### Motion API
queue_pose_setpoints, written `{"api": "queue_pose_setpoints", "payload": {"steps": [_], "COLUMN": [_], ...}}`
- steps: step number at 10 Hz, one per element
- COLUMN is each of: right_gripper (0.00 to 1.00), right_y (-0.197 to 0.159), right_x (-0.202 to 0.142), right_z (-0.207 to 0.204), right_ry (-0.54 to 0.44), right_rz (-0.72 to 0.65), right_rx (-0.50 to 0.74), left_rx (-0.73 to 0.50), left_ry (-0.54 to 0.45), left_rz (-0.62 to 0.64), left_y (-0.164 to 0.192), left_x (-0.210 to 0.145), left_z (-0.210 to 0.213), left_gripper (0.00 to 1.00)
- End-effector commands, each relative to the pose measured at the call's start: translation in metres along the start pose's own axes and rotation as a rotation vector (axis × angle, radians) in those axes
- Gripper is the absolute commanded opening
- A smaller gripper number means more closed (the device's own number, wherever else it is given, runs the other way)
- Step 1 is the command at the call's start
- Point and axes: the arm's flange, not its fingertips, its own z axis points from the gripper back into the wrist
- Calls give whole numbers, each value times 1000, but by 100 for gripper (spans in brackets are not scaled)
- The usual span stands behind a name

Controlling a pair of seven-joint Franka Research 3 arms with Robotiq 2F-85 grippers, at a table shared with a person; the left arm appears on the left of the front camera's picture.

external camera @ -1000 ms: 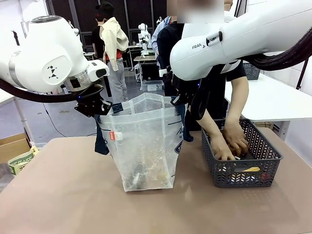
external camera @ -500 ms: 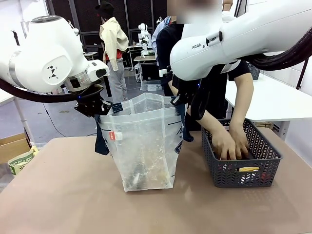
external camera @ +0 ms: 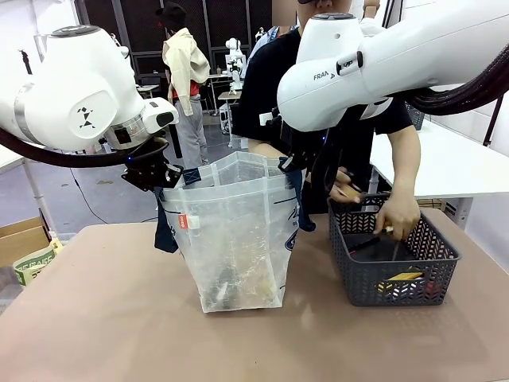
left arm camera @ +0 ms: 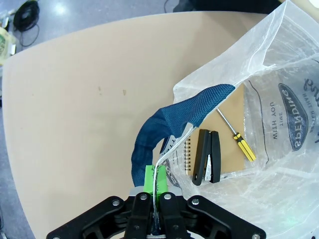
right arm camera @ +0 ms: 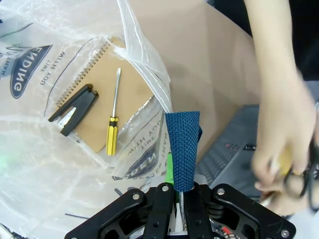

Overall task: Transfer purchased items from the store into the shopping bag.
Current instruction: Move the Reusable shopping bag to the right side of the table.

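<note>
Brown tabletop point(external camera: 95, 318) shared with a person at its far side. The shopping bag point(external camera: 238, 239) stood upright near the middle, its mouth spread between the two arms. The left gripper point(left arm camera: 156, 181) had its green pads pressed together on the rim film at the root of one navy handle point(left arm camera: 169, 124). The right gripper point(right arm camera: 180, 191) pinched the opposite handle point(right arm camera: 182, 144) in the same way. On the bag's floor lay a brown spiral notebook point(left arm camera: 230, 162), a black stapler point(left arm camera: 208, 157) and a yellow-handled screwdriver point(left arm camera: 237, 135). Beside the bag, the person's hand point(external camera: 398, 216) drew slender dark goods, too blurred to name, from the mesh basket point(external camera: 394, 278). Judged best practice for this step: hold both pinches level and well apart, so the mouth is wide and taut for the incoming hand, without straining the thin film or lifting the bag.
</note>
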Motion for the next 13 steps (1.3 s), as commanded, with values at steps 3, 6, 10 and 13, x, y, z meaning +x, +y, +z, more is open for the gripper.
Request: {"api": "queue_pose_setpoints", "payload": {"steps": [3, 6, 10, 13], "right_gripper": [0, 0, 0, 0], "right_y": [-1, -1, -1, -1], "right_x": [-1, -1, -1, -1], "right_z": [0, 0, 0, 0], "right_ry": [2, 2, 2, 2], "right_rz": [-6, -6, -6, -6], "right_rx": [0, 0, 0, 0], "left_rx": [5, 5, 5, 5], "left_ry": [0, 0, 0, 0], "left_rz": [18, 18, 18, 18], "left_y": [1, 1, 1, 1], "left_x": [-3, -3, -3, -3], "left_z": [3, 3, 3, 3], "left_gripper": [0, 0, 0, 0]}}
